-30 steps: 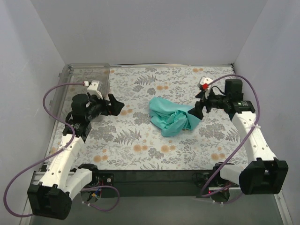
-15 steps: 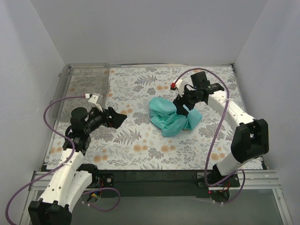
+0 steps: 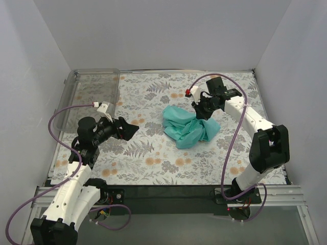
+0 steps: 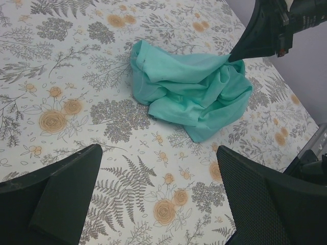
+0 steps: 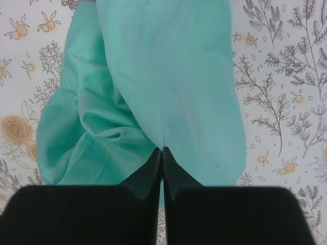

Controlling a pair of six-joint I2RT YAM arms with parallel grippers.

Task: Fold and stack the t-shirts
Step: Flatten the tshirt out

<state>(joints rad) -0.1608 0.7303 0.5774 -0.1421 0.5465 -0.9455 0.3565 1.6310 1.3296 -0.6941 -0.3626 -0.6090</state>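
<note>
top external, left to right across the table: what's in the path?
clear plastic bin → left tool, open → crumpled teal t-shirt. The right tool is left out of the order: it is shut on the t-shirt's right part and overlaps it.

Table cover: flat white cloth printed with grey ferns and orange flowers, spans the whole work surface. Clear rectangular plastic bin sits in the far-left corner on the cloth, close against the left wall, print visible through it. Plain pale grey walls on three sides. Black strip runs along the near table edge.
</note>
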